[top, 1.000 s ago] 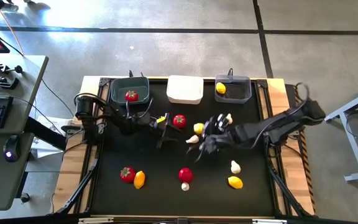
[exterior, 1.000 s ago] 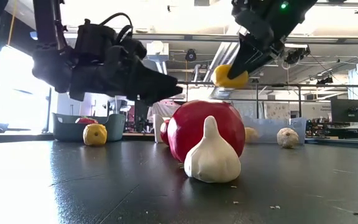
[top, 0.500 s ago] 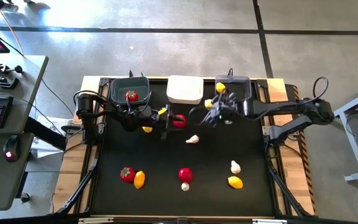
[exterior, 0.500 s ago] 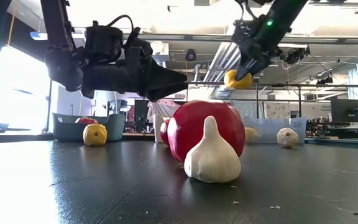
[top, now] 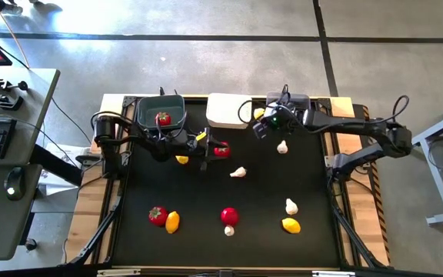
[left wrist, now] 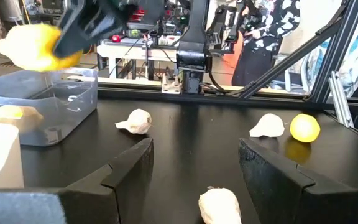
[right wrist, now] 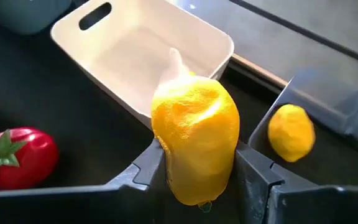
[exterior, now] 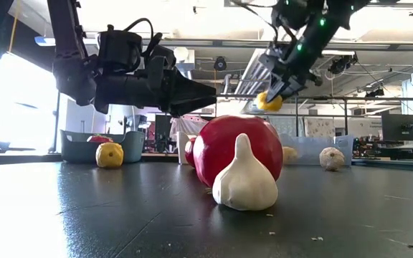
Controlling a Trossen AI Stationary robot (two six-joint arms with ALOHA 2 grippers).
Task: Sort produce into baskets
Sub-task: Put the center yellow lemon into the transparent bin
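I've got the right gripper (right wrist: 197, 168) pinching 1 lemon (right wrist: 196, 146), held in the air near the gap between the white basket (top: 229, 111) and the right-hand grey basket (top: 298, 115), which has 1 lemon inside. My left gripper (left wrist: 194, 171) sits spread and empty over the desk (top: 260, 192), just beside a tomato (top: 221, 150). The left grey basket (top: 160, 111) holds 1 tomato.

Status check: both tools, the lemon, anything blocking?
Right tool shut on lemon, raised by the white basket and lemon basket. Left tool open, empty, beside a tomato. Nothing blocking.
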